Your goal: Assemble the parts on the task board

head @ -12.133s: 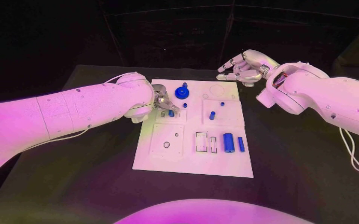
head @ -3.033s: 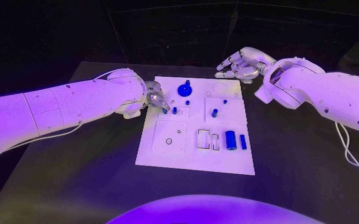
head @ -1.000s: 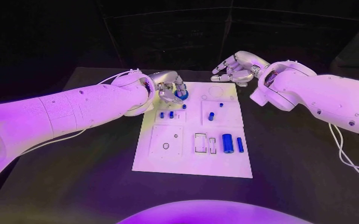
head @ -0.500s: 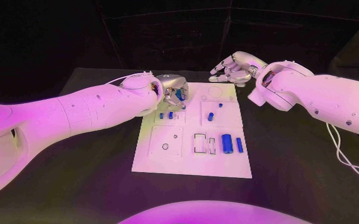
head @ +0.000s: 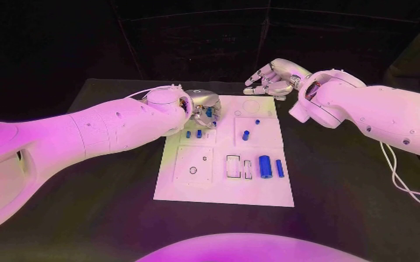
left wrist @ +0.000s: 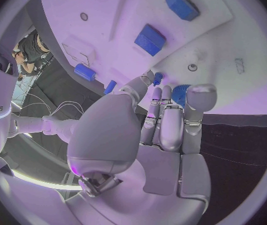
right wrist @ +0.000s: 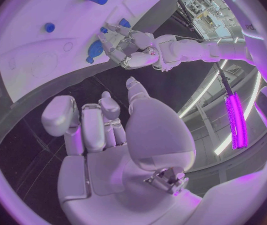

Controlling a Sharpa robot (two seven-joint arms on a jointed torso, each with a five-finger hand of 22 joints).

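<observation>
Head view, our inventory: white task board (head: 223, 183) at table centre; left hand (head: 203, 109) over the board's 11 o'clock corner, fingers curled about a small blue peg beside a round blue gear part (head: 209, 111), though we cannot tell if it grips it or merely touches. Left wrist view shows fingertips (left wrist: 196, 92) at that peg. Right hand (head: 274, 82) at 1 o'clock, beyond the board's far edge, fingers loosely spread, holding nothing. Also on the board: blue cylinder (head: 264, 166) and slim blue pin (head: 279, 168) at 4 o'clock, small peg (head: 246, 134) near centre
</observation>
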